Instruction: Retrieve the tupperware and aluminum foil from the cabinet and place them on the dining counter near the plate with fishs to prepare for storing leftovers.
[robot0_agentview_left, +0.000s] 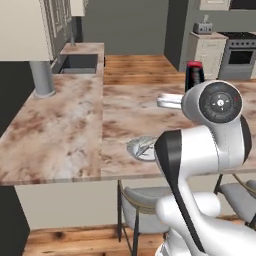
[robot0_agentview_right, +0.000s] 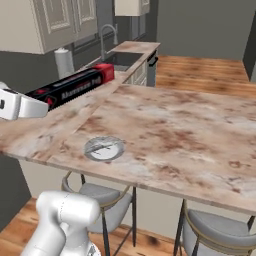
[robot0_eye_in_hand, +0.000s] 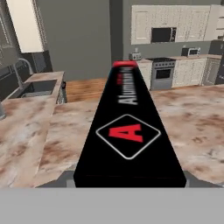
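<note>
Clearly, we are carrying the aluminum foil (robot0_agentview_right: 72, 87) over the dining tabletop (robot0_agentview_right: 190, 130), and it is not yet set down. In the right base view the long black box is held roughly level above the marbled stone, its red end pointing away from the arm toward the sink (robot0_agentview_right: 120, 57), while the white end effector (robot0_agentview_right: 25, 106) is clamped on its near end. In the hand view the box runs from 6 o'clock up to 12 o'clock, logo side up. We judge that holding it by one end lets us lower it flat along the tabletop.

Below it, toward 5 o'clock in the right base view, the plate with fishs (robot0_agentview_right: 104, 148) sits near the tabletop's front edge, above a grey-seated stool (robot0_agentview_right: 102, 195). It is the only container we can make out here; small silvery fish lie on it. The foil hangs apart from the plate, so the box must come closer and down. We cannot place the tupperware from these views.
</note>
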